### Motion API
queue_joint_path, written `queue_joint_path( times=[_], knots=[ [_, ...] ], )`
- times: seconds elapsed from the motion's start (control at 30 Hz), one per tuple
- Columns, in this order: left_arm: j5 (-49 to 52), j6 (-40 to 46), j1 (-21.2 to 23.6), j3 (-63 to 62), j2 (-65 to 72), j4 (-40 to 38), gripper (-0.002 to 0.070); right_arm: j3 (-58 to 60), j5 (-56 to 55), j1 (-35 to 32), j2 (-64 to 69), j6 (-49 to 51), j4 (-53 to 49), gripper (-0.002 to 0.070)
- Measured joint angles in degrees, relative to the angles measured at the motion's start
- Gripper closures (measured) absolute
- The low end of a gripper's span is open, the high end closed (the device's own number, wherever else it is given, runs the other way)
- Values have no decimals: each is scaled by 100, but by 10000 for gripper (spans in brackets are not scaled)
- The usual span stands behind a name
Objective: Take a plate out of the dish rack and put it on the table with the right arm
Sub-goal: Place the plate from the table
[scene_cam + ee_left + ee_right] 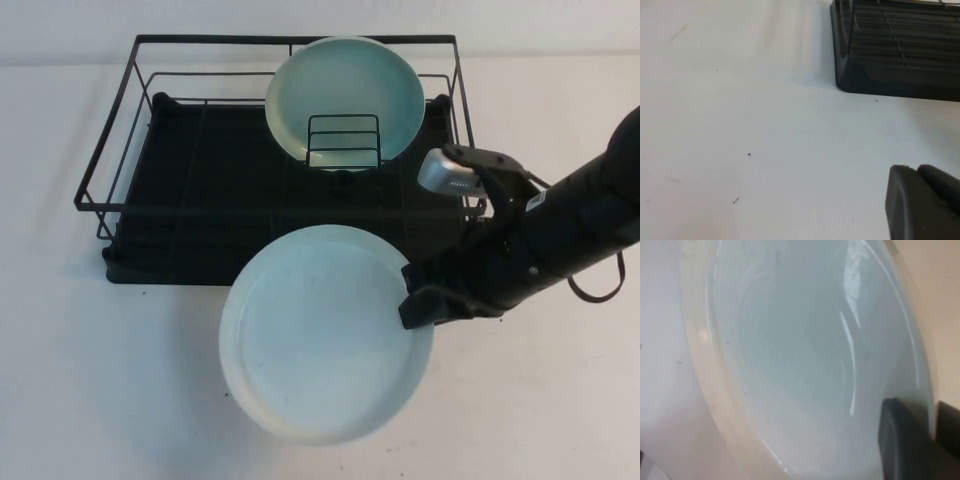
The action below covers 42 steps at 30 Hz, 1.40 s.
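1. High view: the right gripper [420, 300] is clamping its jaws on the rim of the plate [325, 335], holding it over the counter [100, 400] in front of the dish rack [200, 200]; a teal plate [345, 95] is standing in the rack.
2. Left wrist view: the left gripper [925, 200] is hanging over bare counter; its jaws I cannot tell.
3. Right wrist view: the thin edge grip is risking a slip or tilt during lowering.

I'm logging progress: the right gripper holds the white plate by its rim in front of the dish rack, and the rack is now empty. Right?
Not quite. The high view shows a teal-green plate still standing in the dish rack. The rest holds: the right gripper grips the white plate by its rim in front of the rack.
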Motion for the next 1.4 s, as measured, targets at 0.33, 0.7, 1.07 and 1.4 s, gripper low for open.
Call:
queue_joint_path(
  times=[0.33,0.7,1.07,1.4],
  knots=[
    [0,0,0,0,0,0,679,54,-619,0,917,0,290,635],
    [0,0,0,0,0,0,679,54,-995,-34,1359,0,444,636],
    [0,0,0,0,0,0,679,54,-1021,-47,1381,0,325,500],
    [0,0,0,0,0,0,679,54,-1072,-47,1328,0,170,379]
  ],
)
